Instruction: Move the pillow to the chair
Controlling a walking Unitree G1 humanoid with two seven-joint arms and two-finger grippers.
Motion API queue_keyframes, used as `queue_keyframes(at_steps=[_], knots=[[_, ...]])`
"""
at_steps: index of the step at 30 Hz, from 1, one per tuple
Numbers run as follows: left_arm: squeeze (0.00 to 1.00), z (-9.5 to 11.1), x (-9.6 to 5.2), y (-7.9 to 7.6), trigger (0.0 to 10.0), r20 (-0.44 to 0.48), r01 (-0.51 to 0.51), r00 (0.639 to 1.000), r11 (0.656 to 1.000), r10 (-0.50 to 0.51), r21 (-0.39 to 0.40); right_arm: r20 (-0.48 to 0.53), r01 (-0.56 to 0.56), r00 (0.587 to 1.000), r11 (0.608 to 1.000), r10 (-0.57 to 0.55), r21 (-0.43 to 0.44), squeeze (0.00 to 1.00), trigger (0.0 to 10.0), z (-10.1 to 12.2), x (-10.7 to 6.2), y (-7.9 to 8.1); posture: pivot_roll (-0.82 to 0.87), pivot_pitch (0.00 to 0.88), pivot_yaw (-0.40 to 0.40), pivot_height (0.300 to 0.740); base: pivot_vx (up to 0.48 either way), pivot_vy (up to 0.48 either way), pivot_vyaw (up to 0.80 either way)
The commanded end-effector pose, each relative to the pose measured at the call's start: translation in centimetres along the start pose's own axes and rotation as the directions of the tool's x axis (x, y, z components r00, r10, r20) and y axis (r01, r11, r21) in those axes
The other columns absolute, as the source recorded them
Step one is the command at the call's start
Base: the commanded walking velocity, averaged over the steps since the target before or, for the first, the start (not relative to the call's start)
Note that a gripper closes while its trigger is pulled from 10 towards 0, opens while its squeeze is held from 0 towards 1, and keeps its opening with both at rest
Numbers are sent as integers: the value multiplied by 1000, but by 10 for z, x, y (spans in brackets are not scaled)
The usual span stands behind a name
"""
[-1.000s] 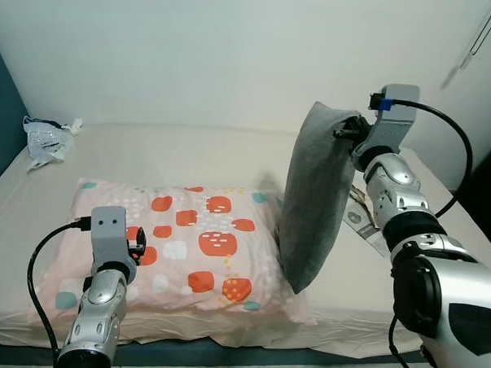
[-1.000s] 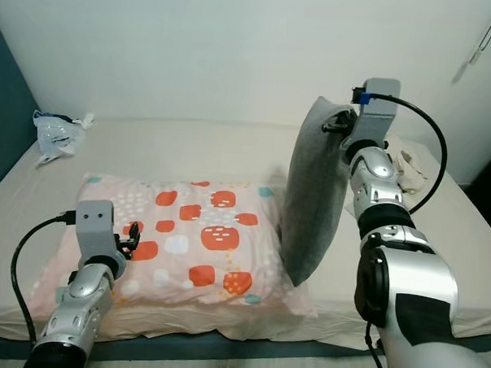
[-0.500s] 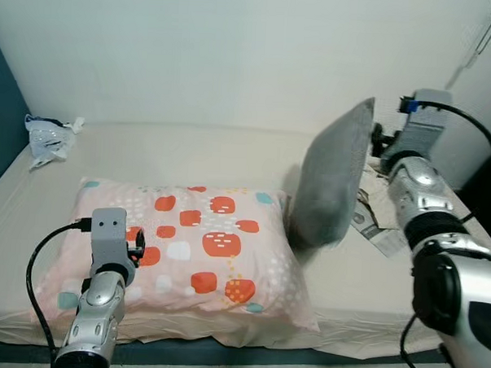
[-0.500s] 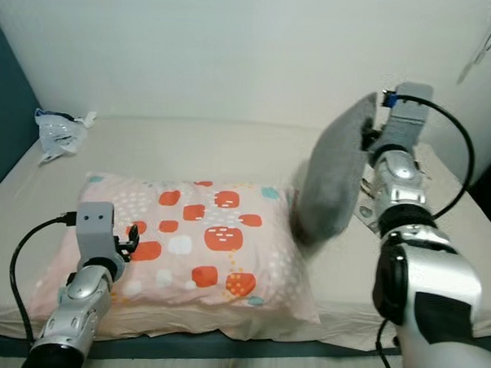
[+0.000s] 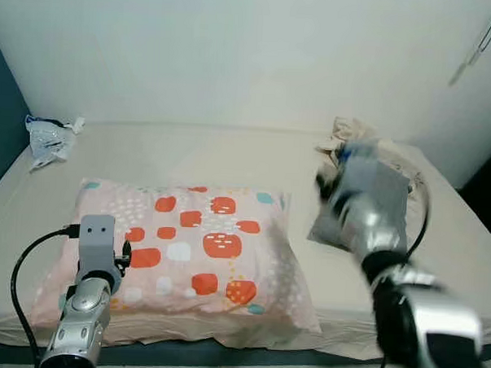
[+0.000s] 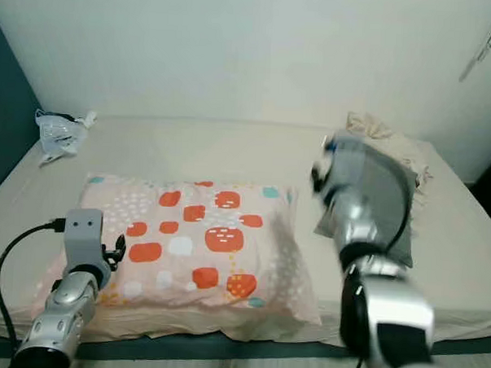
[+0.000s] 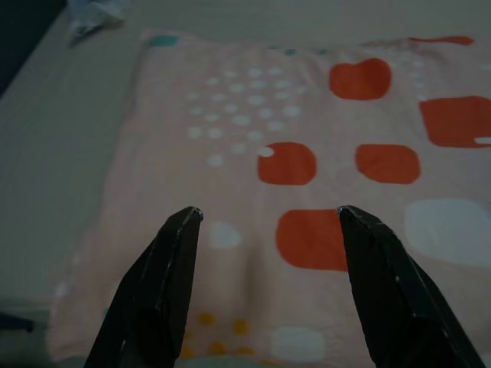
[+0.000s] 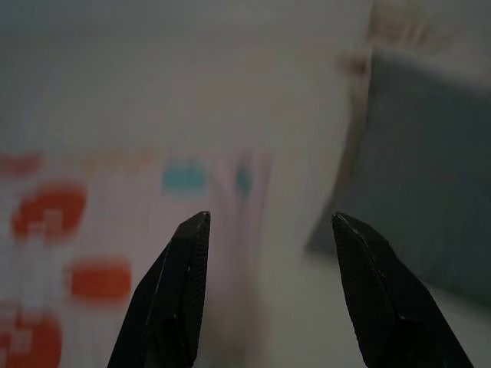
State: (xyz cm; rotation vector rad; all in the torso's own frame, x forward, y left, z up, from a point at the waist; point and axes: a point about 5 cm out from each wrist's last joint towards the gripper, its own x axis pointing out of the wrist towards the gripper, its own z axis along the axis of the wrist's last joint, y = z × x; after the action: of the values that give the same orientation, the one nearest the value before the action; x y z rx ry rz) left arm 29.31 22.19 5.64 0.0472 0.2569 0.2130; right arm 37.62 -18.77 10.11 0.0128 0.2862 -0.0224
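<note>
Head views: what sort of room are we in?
Most likely a bedroom: a bed against the wall, with a patterned pillow and a grey pillow lying on it.

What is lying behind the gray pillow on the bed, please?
Behind the gray pillow lies a crumpled beige cloth on the bed, near the wall. The pillow covers its near part, so its full extent cannot be seen. The right gripper is open.

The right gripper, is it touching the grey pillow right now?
Apart. In the right wrist view the right gripper has open jaws with nothing between them, and the grey pillow lies off to one side on the bed.
</note>
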Motion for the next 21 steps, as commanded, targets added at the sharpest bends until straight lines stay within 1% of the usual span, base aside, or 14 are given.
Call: queue_keyframes(at_steps=[1, 2, 3, 4, 5, 7, 8, 9, 10, 12, 13, 14, 16, 21], knots=[[0, -8, 1, -3, 10000, -43, 17, 999, 1000, -16, 20, -33, 2, 999, 1000, -1, 25, 0, 10000, -20, -5, 0, -10, 36, -39, 740, 0, 0, 0], [0, -10, 1, -6, 10000, -45, 23, 999, 999, -22, 24, -57, -2, 998, 1000, 3, 16, 0, 10000, -33, -9, 0, 3, 12, -41, 740, 0, 0, 0], [0, -12, 1, -8, 10000, -51, 31, 998, 999, -30, 25, -85, -16, 996, 1000, 16, 3, 0, 10000, -47, -13, 2, 3, 12, -41, 740, 0, 0, 0], [0, -13, 1, -9, 10000, -55, 36, 998, 999, -35, 25, -101, -26, 995, 1000, 26, -8, 0, 10000, -56, -16, 3, 3, 12, -41, 740, 0, 0, 0], [0, -13, 1, -9, 10000, -55, 36, 998, 999, -35, 25, -101, -26, 995, 1000, 26, -8, 0, 10000, -56, -16, 3, 3, 12, -41, 740, 0, 0, 0], [0, -28, -3, -17, 10000, -89, 83, 993, 996, -81, 20, -175, -36, 984, 999, 33, -19, 0, 10000, -95, -33, 5, 9, 0, -65, 740, 0, 0, 0], [0, -28, -3, -17, 10000, -89, 83, 993, 996, -81, 20, -175, -36, 984, 999, 33, -19, 0, 10000, -95, -33, 5, 9, 0, -65, 740, 0, 0, 0], [0, -41, -9, -21, 10000, -112, 98, 989, 995, -97, -2, -219, -49, 975, 999, 47, -2, 0, 10000, -123, -49, 8, 14, 0, -64, 740, 0, 0, 0], [0, -47, -12, -19, 10000, -128, 88, 988, 996, -89, -18, -227, -65, 972, 998, 58, -21, 0, 10000, -131, -54, 11, 9, 0, -63, 740, 0, 0, 0], [0, -51, -13, -18, 10000, -139, 79, 987, 997, -82, -26, -231, -75, 971, 997, 65, -35, 0, 10000, -135, -57, 13, 9, 0, -63, 740, 0, 0, 0], [0, -58, -17, -16, 10000, -157, 66, 985, 997, -70, -30, -243, -91, 967, 993, 71, -70, 0, 10000, -143, -62, 14, -8, 0, -54, 740, 0, 0, 0], [0, -64, -20, -15, 10000, -173, 57, 983, 998, -62, -37, -254, -91, 965, 993, 70, -71, 0, 10000, -149, -66, 14, -11, 0, -55, 740, 0, 0, 0], [0, -73, -25, -13, 10000, -199, 39, 979, 998, -49, -52, -267, -78, 962, 994, 54, -81, 0, 10000, -157, -73, 11, -17, 0, -55, 740, 0, 0, 0], [0, -83, -29, -9, 10000, -221, 5, 975, 997, -21, -72, -296, -49, 955, 995, 21, -89, 0, 10000, -171, -85, 2, -22, 0, -53, 740, 0, 0, 0]])
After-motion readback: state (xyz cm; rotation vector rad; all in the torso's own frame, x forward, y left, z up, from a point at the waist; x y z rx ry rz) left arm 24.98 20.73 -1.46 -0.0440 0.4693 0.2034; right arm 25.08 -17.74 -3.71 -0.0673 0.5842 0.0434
